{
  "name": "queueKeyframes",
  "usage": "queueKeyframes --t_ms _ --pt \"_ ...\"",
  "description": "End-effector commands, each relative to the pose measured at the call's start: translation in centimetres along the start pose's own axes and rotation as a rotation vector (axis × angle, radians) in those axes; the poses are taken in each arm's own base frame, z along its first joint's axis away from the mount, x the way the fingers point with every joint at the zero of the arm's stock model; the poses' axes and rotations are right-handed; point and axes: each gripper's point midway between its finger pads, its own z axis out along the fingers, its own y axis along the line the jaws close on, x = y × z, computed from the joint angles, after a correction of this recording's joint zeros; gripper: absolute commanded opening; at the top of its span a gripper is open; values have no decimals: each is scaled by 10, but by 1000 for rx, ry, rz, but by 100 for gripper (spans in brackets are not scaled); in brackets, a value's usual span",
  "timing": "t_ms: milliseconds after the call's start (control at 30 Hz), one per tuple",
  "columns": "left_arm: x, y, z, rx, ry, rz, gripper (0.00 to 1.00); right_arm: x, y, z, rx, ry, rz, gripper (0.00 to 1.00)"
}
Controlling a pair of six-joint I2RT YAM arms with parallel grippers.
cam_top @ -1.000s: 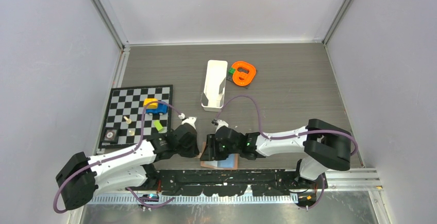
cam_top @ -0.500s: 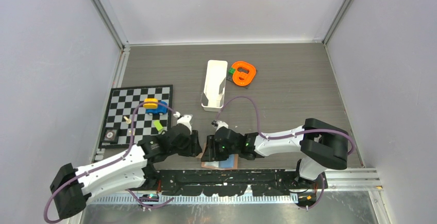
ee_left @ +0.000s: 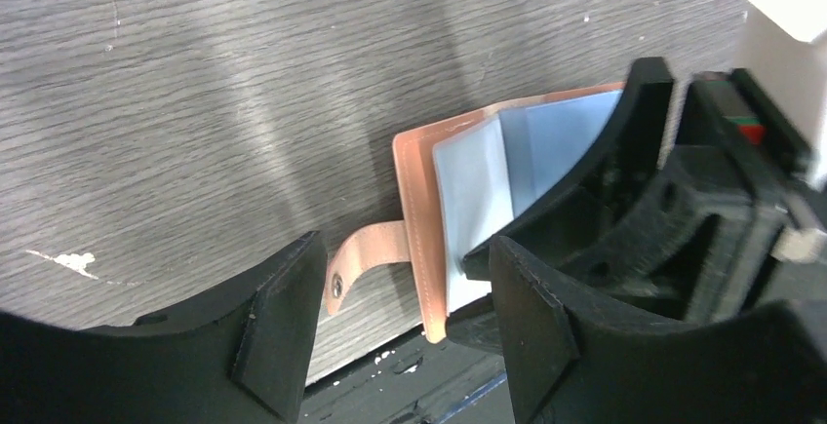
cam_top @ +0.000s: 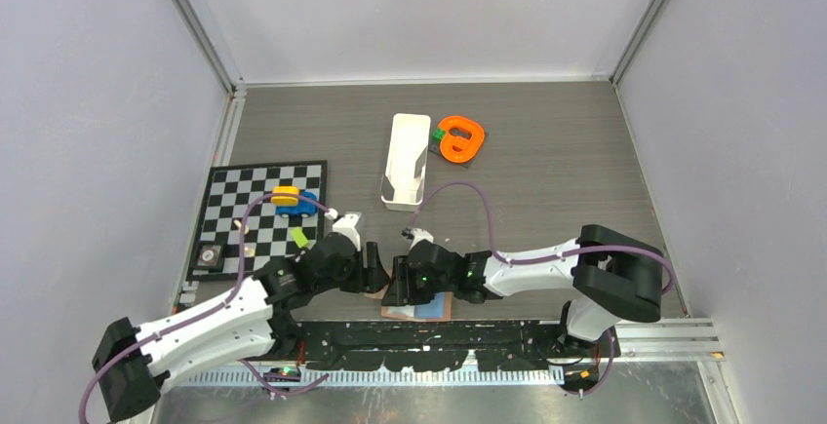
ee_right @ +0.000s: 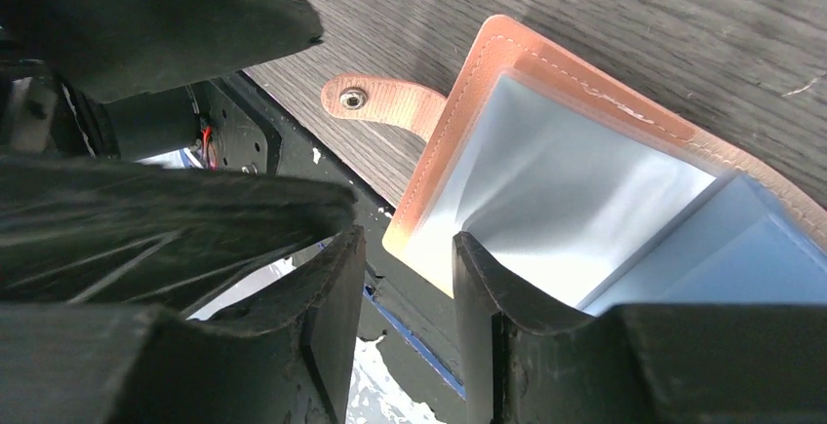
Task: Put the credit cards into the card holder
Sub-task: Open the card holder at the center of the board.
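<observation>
Card holder (cam_top: 430,308), seen only in parts

From above, the left gripper (cam_top: 376,270) and the right gripper (cam_top: 400,281) cover most of it, and we see only a strip along its near edge. In the right wrist view the picture's edge cuts off its right side. We cannot tell if its pockets hold a card.

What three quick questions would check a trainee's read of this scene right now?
1. True or false: the card holder lies open.
2. The left end effector is: A open, B shut on a card, C out of view.
3. What colour is the lining of the card holder?
Key: 1 true; 2 A; 3 pale blue-grey.
</observation>
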Motion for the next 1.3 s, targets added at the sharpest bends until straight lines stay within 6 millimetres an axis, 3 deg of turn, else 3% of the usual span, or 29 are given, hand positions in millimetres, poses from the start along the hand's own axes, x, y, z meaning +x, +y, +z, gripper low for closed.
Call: queueKeyframes --t_ms 0,400,633,833,933,1033,1133,1267 --pt "-7 -8 12 26 -15 -34 63 -9 15 -8 -56 -43 -27 42" --pt "-2 -15 31 70 19 -65 60 -7 13 -14 -60 -43 -28 38" --pt "0 -13 39 56 30 -76 52 -5 11 -17 -61 -45 -25 37" --pt "9 -24 46 103 88 -104 47 -6 10 -18 -61 -50 -21 36" --pt "12 -27 49 117 103 -114 38 -7 10 -20 -59 -57 -20 36" --pt "12 -26 49 115 101 -122 20 -9 9 -27 -49 -69 -13 37" --pt "13 -24 49 109 93 -130 10 -12 5 -38 -24 -91 7 38" --pt "13 -24 48 113 90 -135 2 -21 -23 -54 131 -155 40 41"
